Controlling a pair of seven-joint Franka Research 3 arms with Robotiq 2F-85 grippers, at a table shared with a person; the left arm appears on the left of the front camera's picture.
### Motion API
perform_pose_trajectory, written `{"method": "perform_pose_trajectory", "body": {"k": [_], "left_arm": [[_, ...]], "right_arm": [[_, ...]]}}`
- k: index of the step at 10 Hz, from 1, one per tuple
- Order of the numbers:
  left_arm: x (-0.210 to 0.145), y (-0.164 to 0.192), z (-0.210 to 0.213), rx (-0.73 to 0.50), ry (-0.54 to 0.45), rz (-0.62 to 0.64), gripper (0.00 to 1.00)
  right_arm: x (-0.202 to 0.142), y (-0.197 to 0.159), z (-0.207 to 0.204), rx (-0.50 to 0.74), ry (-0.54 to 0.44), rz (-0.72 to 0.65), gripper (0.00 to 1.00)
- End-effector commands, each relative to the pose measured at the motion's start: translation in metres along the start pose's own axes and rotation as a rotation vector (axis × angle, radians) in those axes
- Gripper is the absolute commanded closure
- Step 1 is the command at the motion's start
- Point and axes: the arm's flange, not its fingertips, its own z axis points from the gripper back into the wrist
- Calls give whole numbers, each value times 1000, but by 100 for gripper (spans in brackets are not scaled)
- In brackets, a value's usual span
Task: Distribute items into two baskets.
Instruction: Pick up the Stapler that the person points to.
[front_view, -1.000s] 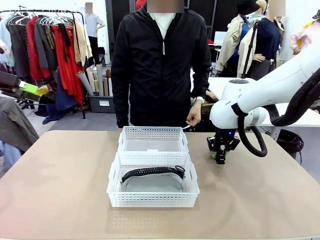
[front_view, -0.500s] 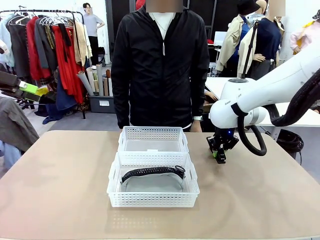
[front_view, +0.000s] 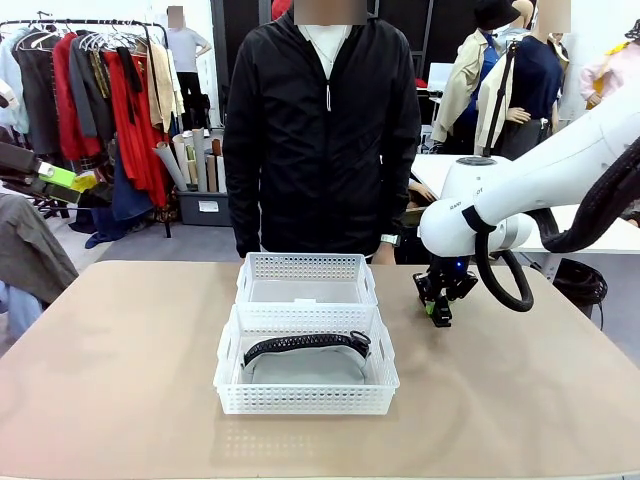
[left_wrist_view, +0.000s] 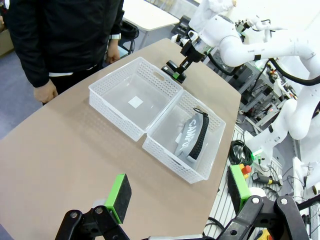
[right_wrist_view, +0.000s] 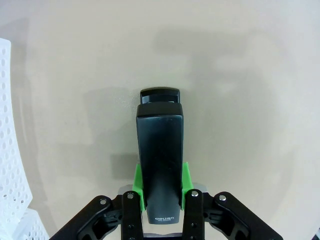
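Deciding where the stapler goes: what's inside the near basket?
The grey bag with its black strap stands on edge in the near basket, leaving much of its floor bare. Anything beneath the bag is hidden. The stapler sits in the right gripper.

Tan table (front_view: 120, 380), clothes rack (front_view: 125, 100)

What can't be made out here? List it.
- Right wrist view: stapler's rear end hidden between the right gripper's pads.
- Front view: bag's near edge behind the near basket's wall.
- Left wrist view: far basket's sticker too small to read.
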Motion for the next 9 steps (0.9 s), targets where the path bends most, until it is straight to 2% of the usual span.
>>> {"method": "perform_pose_trajectory", "body": {"k": [1, 5, 6, 9], "left_arm": [[0, -1, 1, 4, -2, -2, 0], [0, -1, 1, 4, -2, -2, 0], [0, -1, 1, 4, -2, -2, 0], [0, -1, 1, 4, -2, -2, 0]], "right_arm": [[-2, -5, 21, 5, -18, 36, 100], [-29, -29, 112, 32, -58, 115, 100], [-36, -34, 137, 66, -30, 197, 100], [-63, -37, 199, 174, -39, 412, 100]]}}
